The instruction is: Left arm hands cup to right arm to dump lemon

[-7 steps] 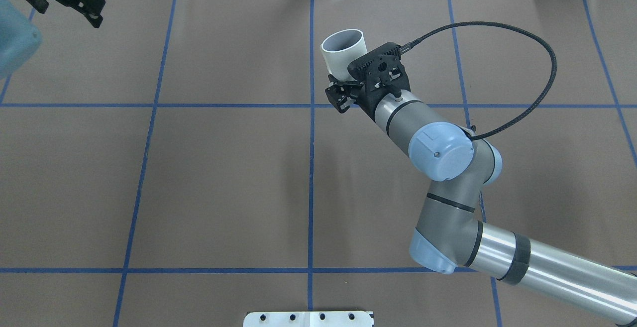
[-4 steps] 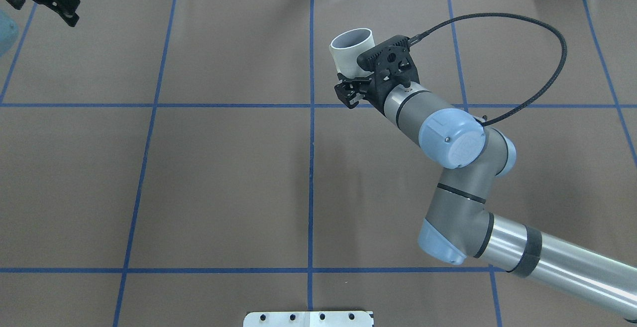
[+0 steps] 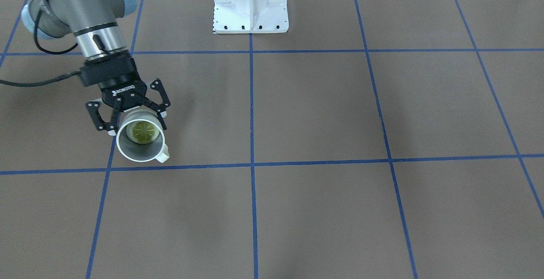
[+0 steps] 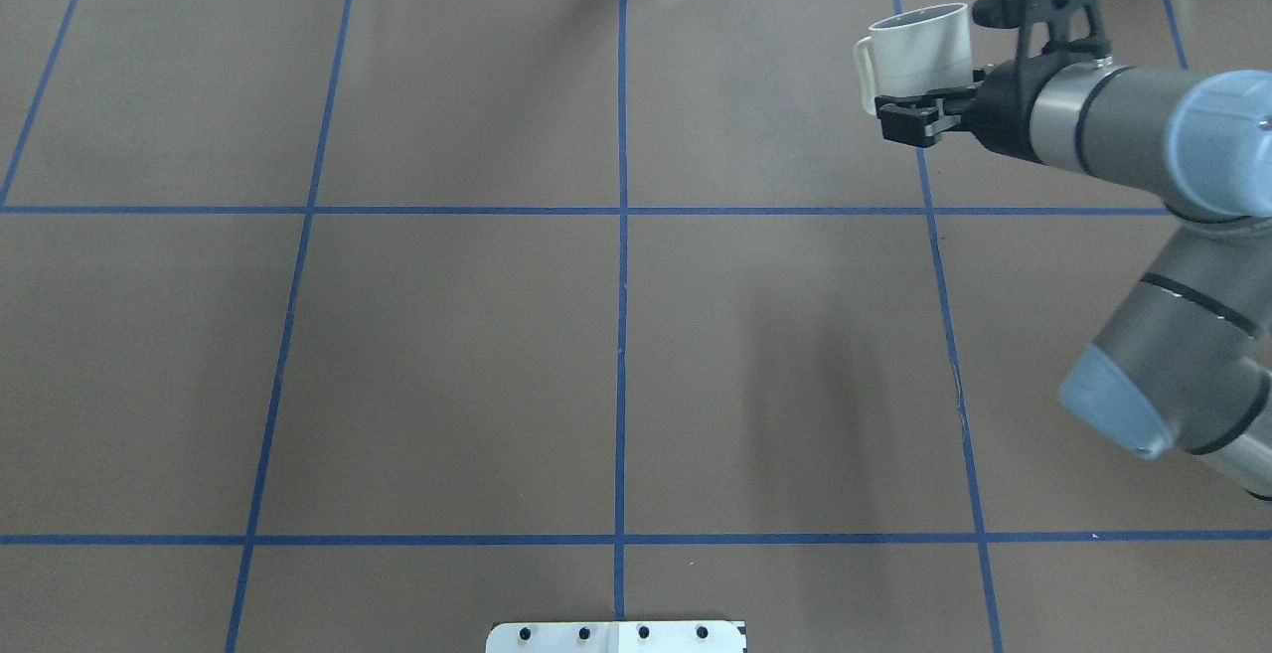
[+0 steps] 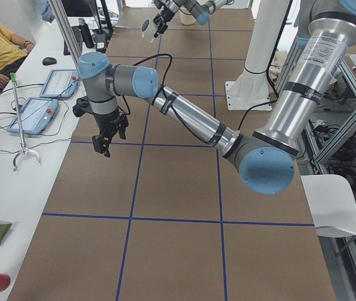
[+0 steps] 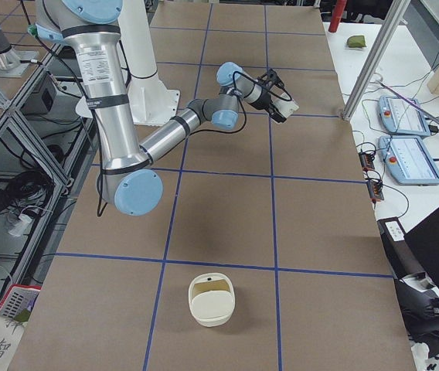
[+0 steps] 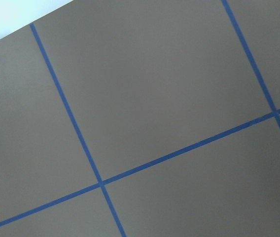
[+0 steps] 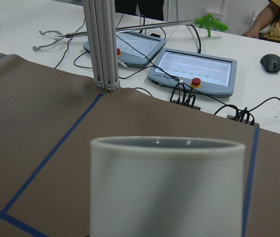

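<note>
- The right hand (image 3: pixel 137 125) is pinching the cup (image 3: pixel 138 152) across its body wall, with one finger pressing on each side low down near the base.
- The cup is hanging tilted, clear of the bench (image 3: pixel 323 109), at the far right of the overhead view, and its mouth is tipped toward the front camera.
- The lemon slice (image 3: pixel 143 131) is lying flat and loose on the cup's bottom.
- The handle (image 3: pixel 163 156) is pointing away from the right hand and nothing is touching it.
- The left hand (image 5: pixel 108 137) is hanging over the bench, well apart from the cup. It is showing only in a side view, and its fingers are spread apart.
- Judgement: the cup is looking rigid, smooth-glazed and breakable. It is likely moderately heavy and slippery under hard finger pads.
- Judgement: a grip across the body wall is suiting a pour, since it is leaving the mouth unobstructed. The handle is offering a second hold.
- Judgement: the slice is looking light and possibly damp, so it is likely clinging until the tilt is steep.
- An off-white tub (image 6: pixel 212 315) is sitting on the bench at the near end of the right side view.
</note>
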